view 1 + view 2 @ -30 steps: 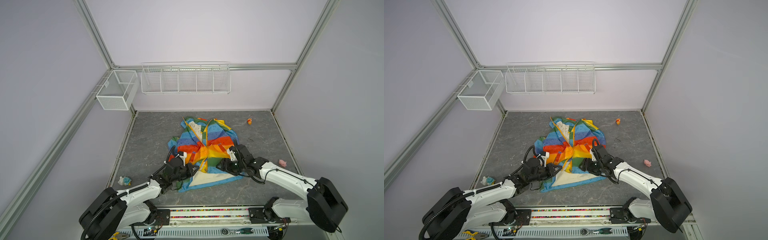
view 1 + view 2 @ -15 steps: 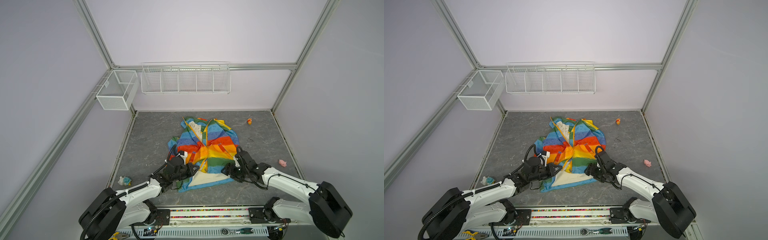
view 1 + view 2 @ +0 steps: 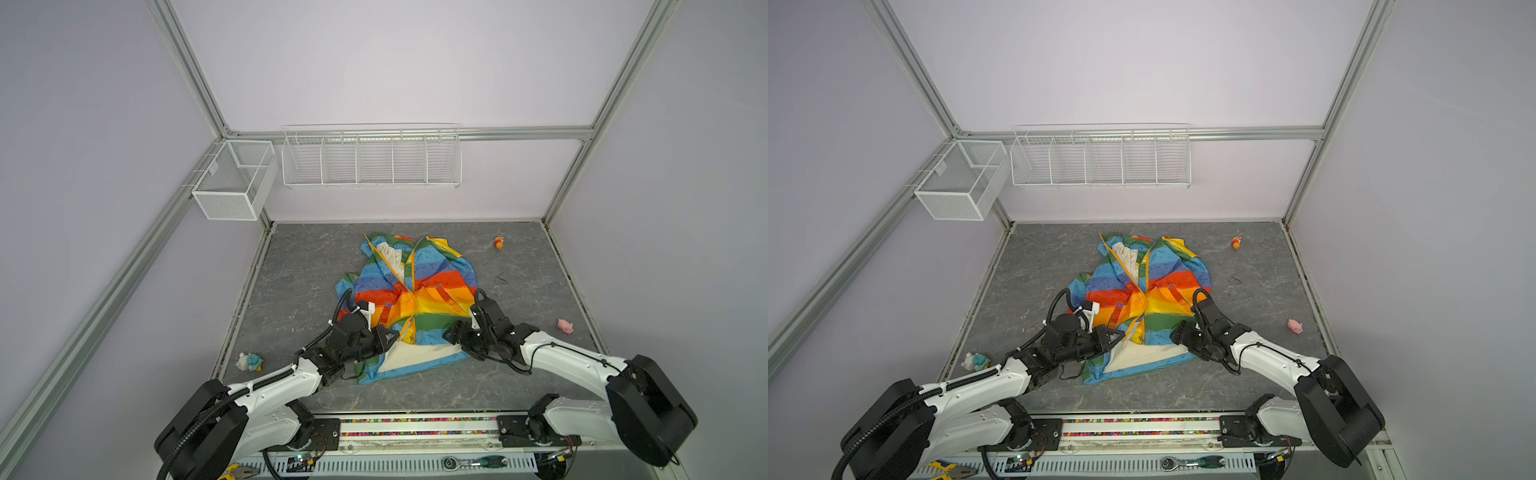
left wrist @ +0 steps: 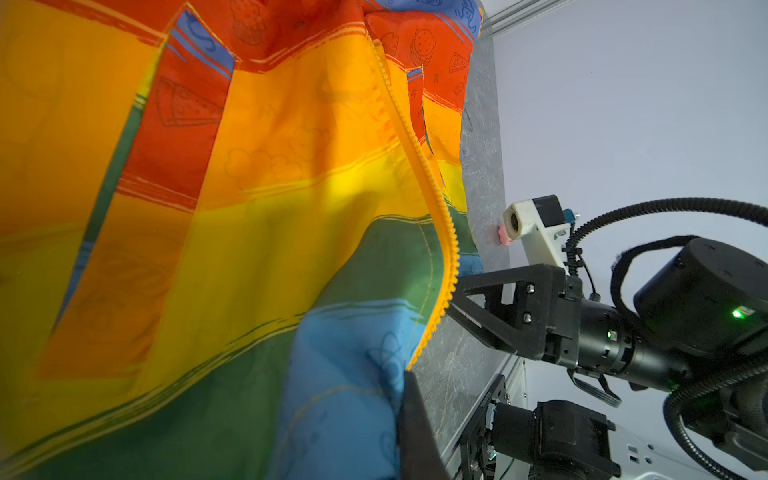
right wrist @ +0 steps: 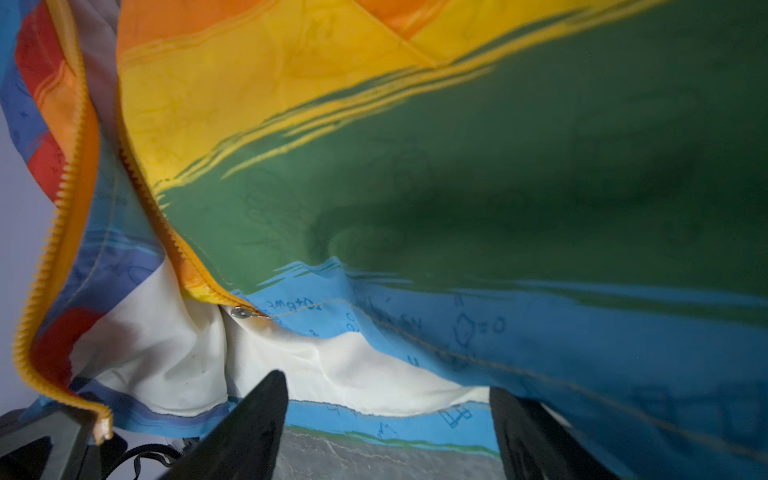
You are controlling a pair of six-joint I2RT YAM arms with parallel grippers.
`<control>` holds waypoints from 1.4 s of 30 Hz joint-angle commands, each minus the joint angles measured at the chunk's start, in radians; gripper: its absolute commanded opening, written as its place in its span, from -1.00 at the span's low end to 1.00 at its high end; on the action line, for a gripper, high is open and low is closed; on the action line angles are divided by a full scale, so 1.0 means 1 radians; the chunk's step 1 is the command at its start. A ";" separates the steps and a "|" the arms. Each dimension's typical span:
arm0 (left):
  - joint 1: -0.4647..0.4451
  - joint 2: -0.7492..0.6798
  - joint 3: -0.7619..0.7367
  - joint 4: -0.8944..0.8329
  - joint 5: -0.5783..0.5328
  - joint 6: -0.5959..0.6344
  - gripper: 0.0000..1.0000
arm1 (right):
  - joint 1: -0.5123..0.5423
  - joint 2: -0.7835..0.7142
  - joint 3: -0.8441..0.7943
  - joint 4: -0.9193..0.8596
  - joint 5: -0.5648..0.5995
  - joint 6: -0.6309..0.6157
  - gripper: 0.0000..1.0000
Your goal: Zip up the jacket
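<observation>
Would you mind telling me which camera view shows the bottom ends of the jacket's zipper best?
The right wrist view: both orange-yellow zipper strips show close up down to their bottom ends, apart over the cream lining. The left wrist view shows one strip's teeth, sharp. Both top views show only thin lines on the jacket.

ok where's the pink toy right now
In both top views the pink toy lies on the mat near the right wall, right of the jacket and the right gripper.
</observation>
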 commanded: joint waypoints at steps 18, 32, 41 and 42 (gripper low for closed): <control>-0.005 -0.006 -0.009 -0.023 -0.010 0.007 -1.00 | -0.132 0.030 0.047 0.137 -0.070 -0.090 0.59; -0.005 0.016 -0.003 -0.012 -0.009 0.007 -1.00 | -0.015 0.091 -0.009 0.262 -0.148 -0.050 0.57; -0.005 -0.002 -0.010 -0.019 -0.013 0.007 -1.00 | 0.040 0.203 -0.012 0.387 -0.169 -0.004 0.52; -0.005 -0.006 -0.012 -0.022 -0.014 0.005 -1.00 | 0.045 0.212 -0.007 0.397 -0.173 -0.004 0.50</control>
